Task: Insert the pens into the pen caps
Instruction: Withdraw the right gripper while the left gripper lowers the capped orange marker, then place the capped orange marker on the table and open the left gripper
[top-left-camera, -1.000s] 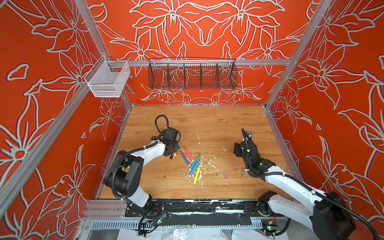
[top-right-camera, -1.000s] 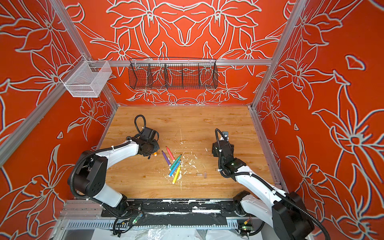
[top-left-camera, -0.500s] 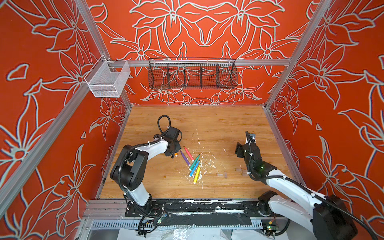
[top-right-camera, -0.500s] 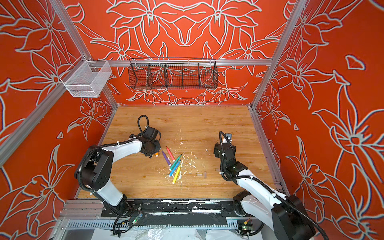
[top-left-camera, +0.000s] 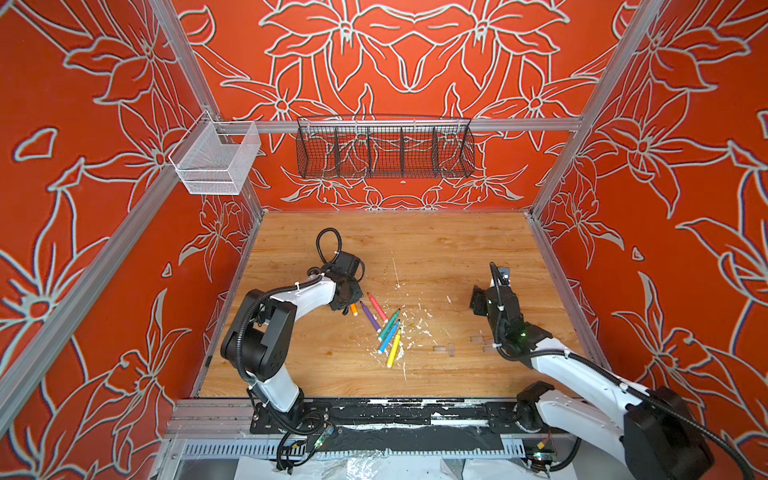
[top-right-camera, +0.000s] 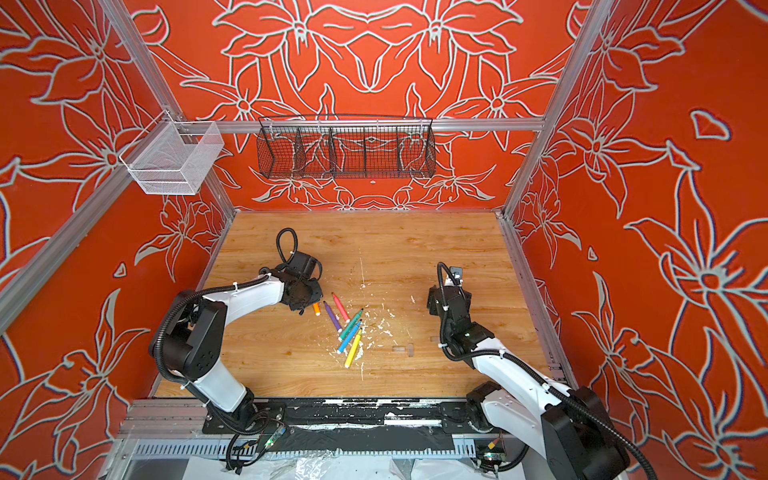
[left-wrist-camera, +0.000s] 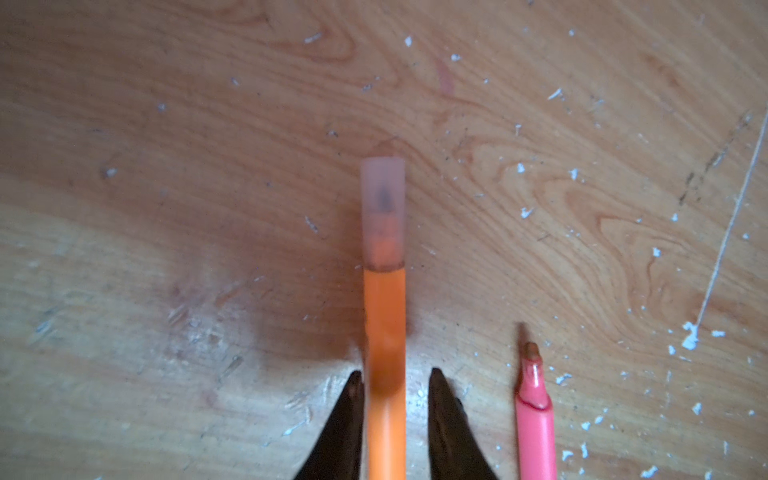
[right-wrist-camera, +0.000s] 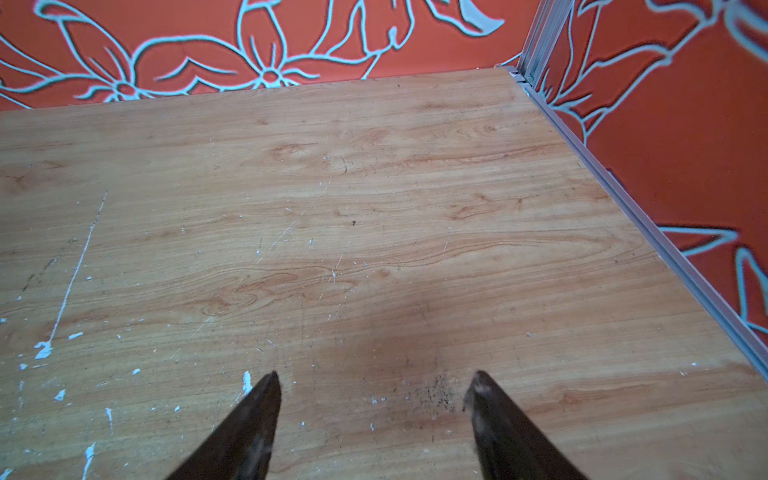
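An orange pen (left-wrist-camera: 384, 332) wearing a clear cap (left-wrist-camera: 382, 208) lies between the fingers of my left gripper (left-wrist-camera: 392, 376), which is open, with a gap showing beside one finger. In both top views the orange pen (top-left-camera: 353, 309) pokes out from under the left gripper (top-left-camera: 345, 305) (top-right-camera: 305, 307). The purple (top-left-camera: 370, 316), pink (top-left-camera: 377, 307), green (top-left-camera: 388, 324), blue (top-left-camera: 388, 337) and yellow (top-left-camera: 393, 354) pens lie uncapped in a loose fan beside it. Clear pen caps (top-left-camera: 439, 348) (top-right-camera: 398, 349) lie right of the fan. My right gripper (right-wrist-camera: 374, 378) is open and empty above bare wood.
White flecks of debris (top-left-camera: 415, 328) are scattered around the pens. A black wire basket (top-left-camera: 384, 149) hangs on the back wall, and a white mesh basket (top-left-camera: 216, 160) hangs at the left corner. Red patterned walls close in the wooden table (top-left-camera: 457, 241).
My left gripper's jaws have parted slightly around the orange pen, and the gripper itself has barely moved. The right arm has barely shifted.
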